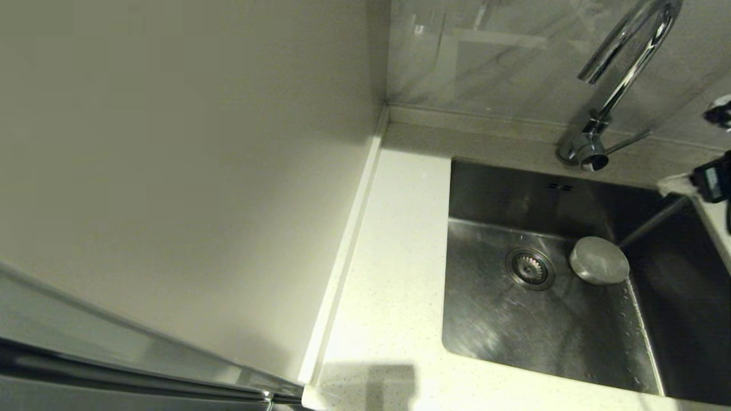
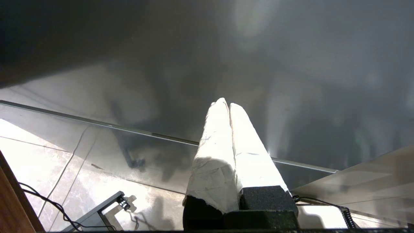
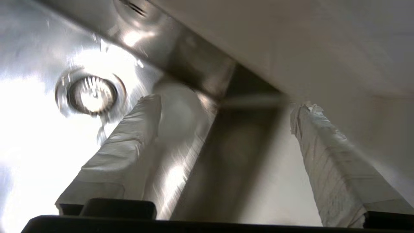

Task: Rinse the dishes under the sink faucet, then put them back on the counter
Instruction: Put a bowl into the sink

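Observation:
One dish, a small round bowl (image 1: 598,260), lies upside down on the sink (image 1: 491,331) floor, silvery outer side up, just right of the strainer drain (image 1: 530,267). The other two bowls are out of view. The chrome faucet (image 1: 622,74) arches over the sink's back edge, its spout end above the basin. My right gripper (image 1: 682,185) hovers at the sink's right rim, above and right of the bowl. In the right wrist view it (image 3: 226,103) is open and empty, with the bowl (image 3: 176,110) beside one fingertip and the drain (image 3: 92,94) beyond. My left gripper (image 2: 226,103) is shut and empty, off the worktop.
The white speckled counter (image 1: 388,257) runs left of the sink, bounded by a raised edge strip (image 1: 342,257) and a cream wall panel (image 1: 171,142). The faucet's thin lever (image 1: 628,141) sticks out to the right. Two overflow slots (image 1: 559,186) mark the back wall. Water drops dot the basin floor.

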